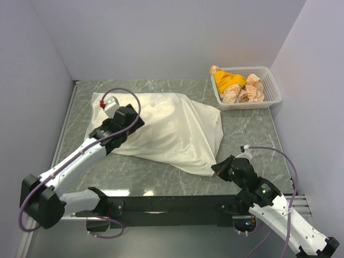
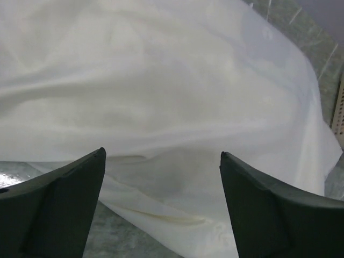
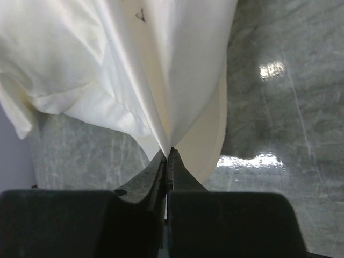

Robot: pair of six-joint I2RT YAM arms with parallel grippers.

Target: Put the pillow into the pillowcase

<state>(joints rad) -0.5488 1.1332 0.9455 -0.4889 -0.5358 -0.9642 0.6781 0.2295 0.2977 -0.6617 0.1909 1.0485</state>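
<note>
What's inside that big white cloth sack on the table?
The pillowcase bulges as if something plump fills it, but its cloth covers the contents entirely. The right gripper pinches its near corner.

The pillowcase (image 2: 161, 80) spills past both wrist views' edges.

**Soft, even light, with glare on the stone**

From above, the light is bright and diffuse, and the shadow along the pillowcase (image 1: 177, 129) is faint and soft-edged. The polished surface (image 1: 247, 129) throws a pale sheen near its front edge. At my right wrist two hard white glints sit on the surface, and my right tool (image 3: 167, 153) is nearly black, its detail lost. At my left wrist the pillowcase is close to washed out, folds barely showing. My left tool (image 2: 162, 152) is dark and slightly blurred.
</note>
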